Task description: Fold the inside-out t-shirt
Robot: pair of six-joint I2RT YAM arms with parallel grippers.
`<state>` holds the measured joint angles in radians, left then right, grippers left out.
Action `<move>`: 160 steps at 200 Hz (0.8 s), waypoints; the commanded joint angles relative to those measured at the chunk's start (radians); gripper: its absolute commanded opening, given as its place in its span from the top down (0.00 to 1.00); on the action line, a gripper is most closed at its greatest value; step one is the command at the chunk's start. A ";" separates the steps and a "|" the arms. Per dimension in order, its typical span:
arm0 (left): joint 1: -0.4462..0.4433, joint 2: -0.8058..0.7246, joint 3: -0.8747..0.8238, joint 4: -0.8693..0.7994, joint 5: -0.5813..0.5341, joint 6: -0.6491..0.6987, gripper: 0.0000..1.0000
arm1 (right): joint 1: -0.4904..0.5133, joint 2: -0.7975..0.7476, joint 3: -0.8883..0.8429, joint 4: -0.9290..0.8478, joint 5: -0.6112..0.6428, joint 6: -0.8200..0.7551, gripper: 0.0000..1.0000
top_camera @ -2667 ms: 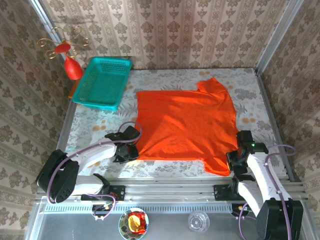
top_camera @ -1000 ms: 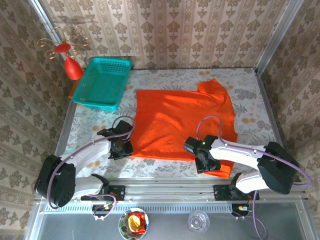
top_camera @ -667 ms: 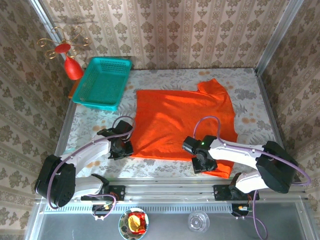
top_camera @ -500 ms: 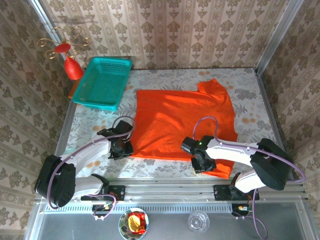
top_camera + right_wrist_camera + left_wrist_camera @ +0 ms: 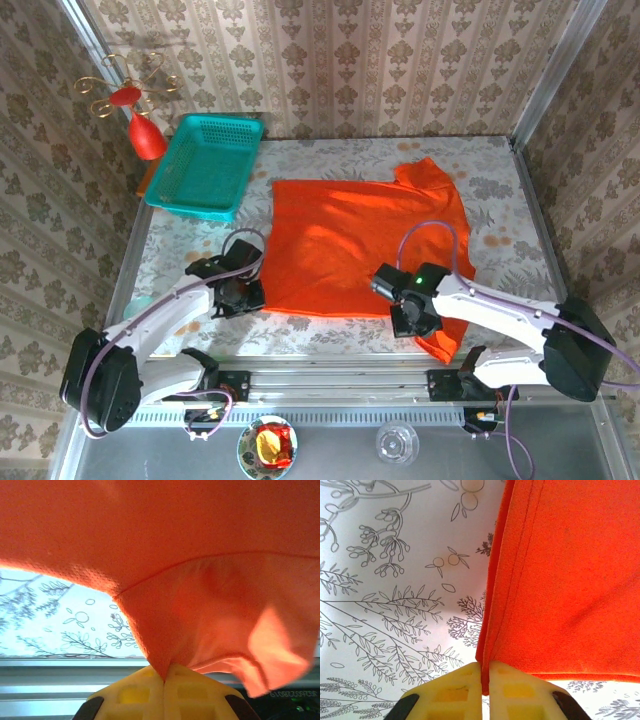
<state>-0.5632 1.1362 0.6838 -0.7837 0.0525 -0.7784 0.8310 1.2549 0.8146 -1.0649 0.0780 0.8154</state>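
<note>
**Pinching the shirt's near edge at two points**

Both grippers are closed tight on the inside-out t-shirt (image 5: 370, 240), which lies spread on the floral table (image 5: 180, 250). Its long axis runs across the table from one pair of jaws towards the other. The straight hem points to the left arm's side. The sleeves point to the right arm's side, one at the far edge and one at the near edge.

The left gripper (image 5: 485, 672) has its yellow pads (image 5: 452, 695) pressed together with only a thin fold of orange cloth between them. It grips the near corner of the hem. From the jaws a stitched edge runs straight ahead, the fabric spreads off to their right, and bare table shows to their left.

The right gripper (image 5: 164, 677) is likewise shut with no gap showing, nipping a peak of cloth on the near edge where the near sleeve joins the body. The fabric rises away from the jaws and hangs clear of the table, which shows beneath it on the jaws' left. A seam curves up from just left of the jaws and across to their right. The loose sleeve droops to their right.

A teal basket (image 5: 205, 165) sits well beyond the left jaws, apart from the shirt.
</note>
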 commanded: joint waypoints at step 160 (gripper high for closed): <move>0.162 0.465 0.429 0.011 -0.017 0.298 0.89 | -0.346 0.467 0.483 -0.129 0.144 -0.498 1.00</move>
<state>-0.4107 1.5570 1.0645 -0.7513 0.0479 -0.5404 0.4995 1.6650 1.2472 -1.1748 0.1829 0.3939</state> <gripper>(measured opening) 0.109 0.049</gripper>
